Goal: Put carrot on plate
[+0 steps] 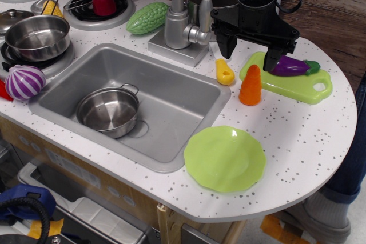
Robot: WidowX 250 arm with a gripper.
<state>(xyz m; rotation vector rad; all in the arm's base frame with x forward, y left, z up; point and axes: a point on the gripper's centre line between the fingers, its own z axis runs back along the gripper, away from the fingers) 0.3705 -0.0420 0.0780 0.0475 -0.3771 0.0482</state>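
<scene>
A: Only one view, observation.image. Gripper (249, 51) hangs above the counter behind the carrot (251, 86), fingers spread wide, nothing between them.

B: Carrot location?

A: Standing upright on its wide end, tip up, on the speckled counter (309, 135), at the near-left corner of the cutting board (297, 84), touching or just beside it; can't tell which. Yellow toy piece (224, 72) sits just to its left, eggplant (290, 66) lies on the board to its right. Plate (225, 158) is nearer the camera, flat and bare, apart from the carrot, beside the sink (171, 92).

B: Handling?

A: Looks like hollow hard plastic, so my guess is light, stiff, smooth, not fragile. The cone taper is the issue: pads closing near the tip could squeeze it out upward or downward. I'd grip low to mid body where it's widest, fingers straddling it side to side.

B: Risks?

A: A finger clipping it on descent would topple it; it could then roll. Board edge and yellow piece crowd both sides, so the finger line matters.
</scene>
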